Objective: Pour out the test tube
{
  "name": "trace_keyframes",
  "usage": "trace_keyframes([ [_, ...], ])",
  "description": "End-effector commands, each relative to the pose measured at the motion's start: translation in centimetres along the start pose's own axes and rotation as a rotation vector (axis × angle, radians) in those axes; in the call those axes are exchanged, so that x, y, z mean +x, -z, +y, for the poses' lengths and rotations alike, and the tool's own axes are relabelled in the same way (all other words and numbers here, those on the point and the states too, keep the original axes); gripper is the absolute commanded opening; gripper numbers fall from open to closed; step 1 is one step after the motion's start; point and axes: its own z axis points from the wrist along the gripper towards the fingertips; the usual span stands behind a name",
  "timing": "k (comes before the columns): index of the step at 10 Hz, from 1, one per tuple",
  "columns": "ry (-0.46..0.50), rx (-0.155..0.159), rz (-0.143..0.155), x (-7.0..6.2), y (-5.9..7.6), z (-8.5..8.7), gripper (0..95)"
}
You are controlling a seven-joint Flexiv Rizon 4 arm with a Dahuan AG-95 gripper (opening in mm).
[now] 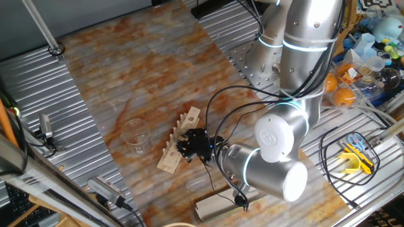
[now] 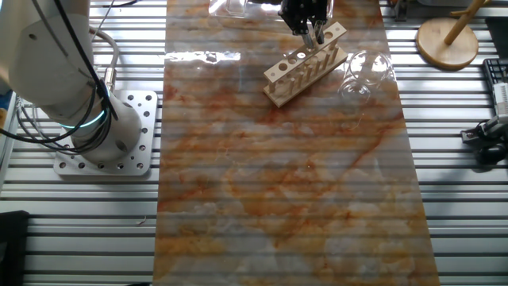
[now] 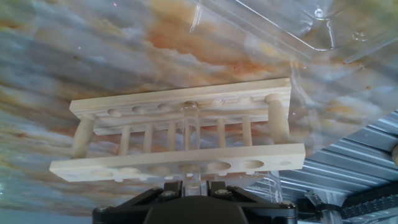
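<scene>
A wooden test tube rack (image 3: 186,167) lies on the marbled table; it also shows in one fixed view (image 1: 172,156) and in the other fixed view (image 2: 295,73). The test tube (image 3: 191,134), thin and clear, stands upright in a middle hole of the rack, its bottom seated in the lower board. My gripper (image 3: 194,183) is at the tube's top with a finger close on each side, shut on it. The gripper (image 1: 189,145) sits over the rack (image 2: 313,32). A squat clear beaker (image 1: 136,134) stands beside the rack (image 2: 361,75).
A clear plastic tray (image 3: 280,31) lies just past the rack. A power strip (image 1: 221,205) lies under the arm near the table edge. A round wooden stand (image 2: 448,36) is off the mat. Oranges (image 1: 344,96) and clutter sit behind the arm's base.
</scene>
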Motion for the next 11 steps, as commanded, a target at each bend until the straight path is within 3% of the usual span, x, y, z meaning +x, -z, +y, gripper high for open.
trace_keyframes([
  [1,0.003,-0.001,-0.003,-0.02,0.04,-0.01,19.0],
  [11,0.014,-0.014,0.008,0.17,0.14,0.05,19.0],
])
